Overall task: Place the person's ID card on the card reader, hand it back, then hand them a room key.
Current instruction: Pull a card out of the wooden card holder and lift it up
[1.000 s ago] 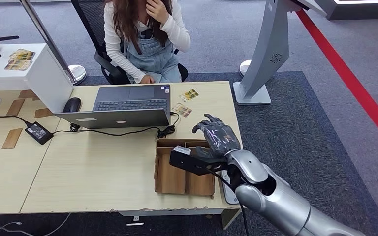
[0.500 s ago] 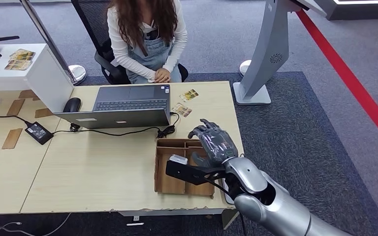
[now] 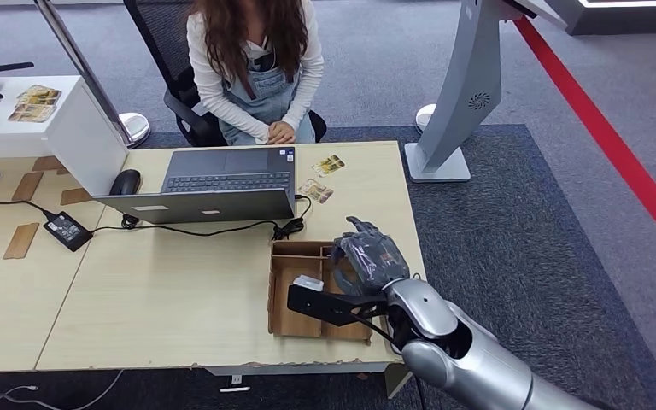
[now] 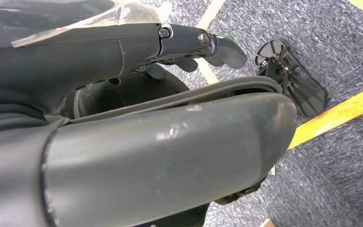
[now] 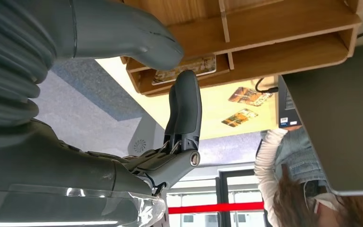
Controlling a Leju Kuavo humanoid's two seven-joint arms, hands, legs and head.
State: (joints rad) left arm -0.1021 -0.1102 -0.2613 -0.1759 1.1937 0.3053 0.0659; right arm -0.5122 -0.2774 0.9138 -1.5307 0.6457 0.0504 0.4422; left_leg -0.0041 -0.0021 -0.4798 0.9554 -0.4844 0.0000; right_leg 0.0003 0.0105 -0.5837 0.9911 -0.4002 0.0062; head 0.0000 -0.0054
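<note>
A pale wooden desk (image 3: pixel 179 290) is seen from above. A person in a white long-sleeved top and denim dungarees (image 3: pixel 260 81) is seated on a black office chair at the far edge, hands joined at the desk's rim.

An open grey laptop (image 3: pixel 213 184) is placed near the far edge, its screen back turned toward the robot. A small sticker is fixed beside its keyboard, but the writing cannot be read. A black computer mouse (image 3: pixel 125 181) lies just beside the laptop, toward the desk's left end. A black power adapter (image 3: pixel 67 231) rests on the adjoining desk surface, and its black cable is run along the front of the laptop.

Two small printed cards with green and orange pictures (image 3: pixel 322 178) lie near the far right corner; their print is too small to be read. A shallow brown wooden tray with dividers (image 3: pixel 295 307) is set at the near right corner. In the right wrist view, a printed card (image 5: pixel 184 68) is seen lying flat in one narrow tray compartment.

The right hand (image 3: pixel 369 256), grey and dark-fingered, is held over the tray's right side, fingers apart and bent downward, with nothing gripped.

The left hand (image 4: pixel 189 52) hangs above grey carpet marked with yellow tape, fingers loosely curled, nothing held.
</note>
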